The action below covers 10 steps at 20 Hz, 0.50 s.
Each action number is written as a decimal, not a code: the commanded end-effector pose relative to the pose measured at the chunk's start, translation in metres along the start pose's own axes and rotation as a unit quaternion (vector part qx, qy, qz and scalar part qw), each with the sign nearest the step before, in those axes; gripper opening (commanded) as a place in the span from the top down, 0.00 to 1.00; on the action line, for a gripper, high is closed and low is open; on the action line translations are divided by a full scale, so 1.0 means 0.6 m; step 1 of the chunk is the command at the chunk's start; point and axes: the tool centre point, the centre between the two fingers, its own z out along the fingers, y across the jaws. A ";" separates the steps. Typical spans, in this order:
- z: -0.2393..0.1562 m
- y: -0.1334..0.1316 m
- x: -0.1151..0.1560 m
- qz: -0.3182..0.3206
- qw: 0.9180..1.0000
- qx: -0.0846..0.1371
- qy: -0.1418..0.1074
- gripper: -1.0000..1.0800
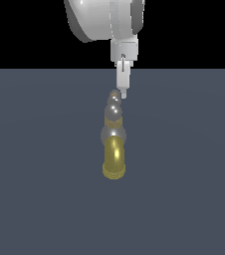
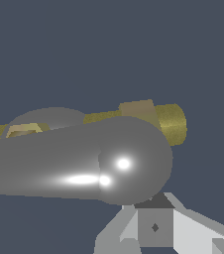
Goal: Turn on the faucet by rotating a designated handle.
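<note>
1. Nearest to the wrist camera is the handle, a thick silver-grey bar with a rounded end that fills the middle of that view and carries bright highlights.
2. Behind the bar in the wrist view, parts of the brass-yellow faucet are visible, among them a ribbed brass piece and a small square brass part.
3. Light grey parts of the gripper show directly next to the rounded end of the bar in the wrist view; whether they touch it I cannot tell.
4. In the exterior view the faucet stands on a flat dark blue-grey floor, about at the middle of the surface, well away from its far edge.
5. Its curved brass spout points toward the camera, with the ribbed mouth lowest in the picture and a silver-grey ball joint above it.
6. The handle is seen end-on there, as small silver balls in a row above the ball joint.
7. The gripper hangs from the white arm and points down, with its tip just beside the upper part of the handle, on the exterior view's right.
8. The fingers look narrow and close together from this side, but whether they are spread or pressed together I cannot tell.
</note>
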 end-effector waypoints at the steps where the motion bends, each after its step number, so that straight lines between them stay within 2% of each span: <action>1: 0.000 -0.009 0.026 -0.007 1.000 0.001 0.003 1.00; 10: -0.004 -0.048 0.104 -0.021 1.000 0.001 0.008 1.00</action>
